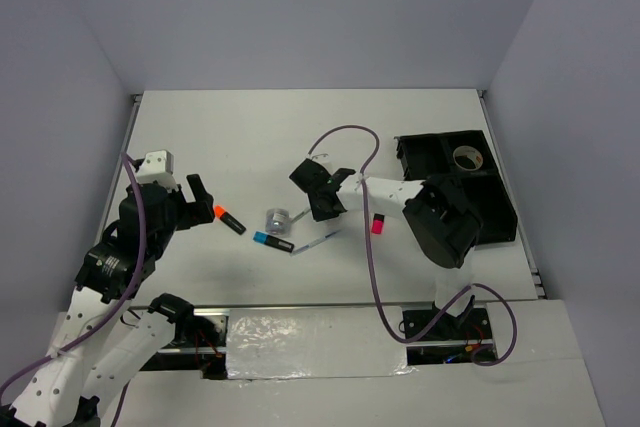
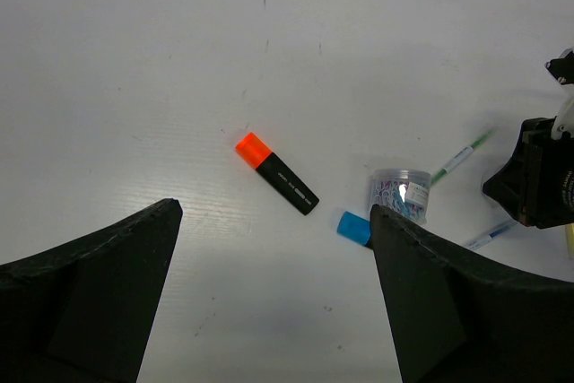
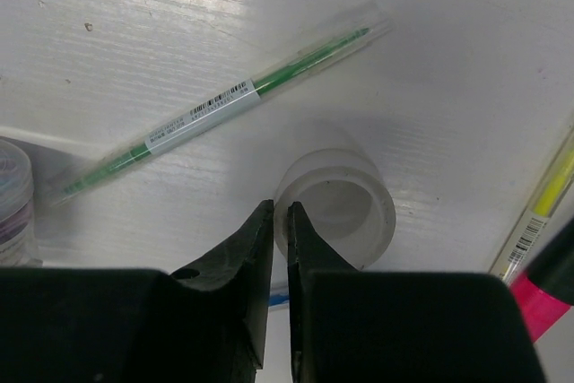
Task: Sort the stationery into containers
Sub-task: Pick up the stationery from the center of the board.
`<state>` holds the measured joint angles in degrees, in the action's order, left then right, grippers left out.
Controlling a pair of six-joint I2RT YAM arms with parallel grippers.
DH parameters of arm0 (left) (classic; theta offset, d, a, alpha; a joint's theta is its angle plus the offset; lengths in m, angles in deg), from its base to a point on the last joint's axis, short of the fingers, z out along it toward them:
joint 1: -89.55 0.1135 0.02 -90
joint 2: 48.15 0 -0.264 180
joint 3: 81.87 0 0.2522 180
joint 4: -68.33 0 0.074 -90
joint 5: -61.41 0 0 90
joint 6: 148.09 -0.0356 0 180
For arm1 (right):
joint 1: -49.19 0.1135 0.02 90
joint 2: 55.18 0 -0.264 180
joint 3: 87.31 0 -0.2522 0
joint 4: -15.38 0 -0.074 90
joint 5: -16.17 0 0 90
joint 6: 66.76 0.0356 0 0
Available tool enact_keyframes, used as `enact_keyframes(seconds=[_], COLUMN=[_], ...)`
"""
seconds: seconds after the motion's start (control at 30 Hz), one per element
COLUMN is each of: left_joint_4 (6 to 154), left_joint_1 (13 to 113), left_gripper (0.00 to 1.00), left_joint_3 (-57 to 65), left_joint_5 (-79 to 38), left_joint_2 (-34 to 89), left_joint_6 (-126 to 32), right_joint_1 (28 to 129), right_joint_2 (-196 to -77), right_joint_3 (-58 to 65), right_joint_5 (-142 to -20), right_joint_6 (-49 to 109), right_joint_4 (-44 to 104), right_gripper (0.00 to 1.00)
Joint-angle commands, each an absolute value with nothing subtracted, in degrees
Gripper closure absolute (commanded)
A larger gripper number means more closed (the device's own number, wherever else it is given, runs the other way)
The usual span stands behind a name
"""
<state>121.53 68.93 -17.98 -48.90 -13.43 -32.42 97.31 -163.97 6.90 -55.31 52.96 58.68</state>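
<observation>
Pinching the wall of the translucent white tape roll (image 3: 327,163), lying on the white table (image 3: 134,42), the right gripper (image 3: 279,213) was caught mid-pickup; a lift across to the black compartmented plastic tray (image 1: 503,222) was judged next. The left gripper (image 2: 275,211) was held spread wide.

Highlighters (image 1: 229,220), pens (image 1: 318,241) and a clear roll (image 3: 332,168) lie beside the tray (image 1: 430,154) holding tape (image 1: 467,158).
</observation>
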Motion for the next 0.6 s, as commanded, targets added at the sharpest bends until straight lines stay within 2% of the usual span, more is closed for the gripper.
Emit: enact_keyframes(seconds=[0.0,0.1,0.47,0.57], left_joint_4=[120.0,120.0,120.0,120.1], left_joint_1=[68.6,68.6,68.6,68.5], left_gripper=[0.01,0.01,0.01,0.01], left_joint_3=[-17.7,-17.7,-17.7,-17.6], left_joint_5=[-49.2,-49.2,-49.2,-49.4], left_joint_2=[-14.0,-13.8,-14.3,-14.6], left_joint_6=[-32.6,-32.6,-32.5,-32.4], right_joint_1=[96.8,96.8,93.8,89.1], right_joint_2=[-164.1,-162.7,-157.2,-153.5], right_joint_3=[7.3,8.5,3.7,2.8], right_joint_5=[-55.8,-56.9,-54.3,-54.0], right_joint_6=[53.2,52.5,48.5,46.8], right_joint_4=[56.9,54.7,58.1,60.1], right_gripper=[0.86,1.00,1.00,1.00])
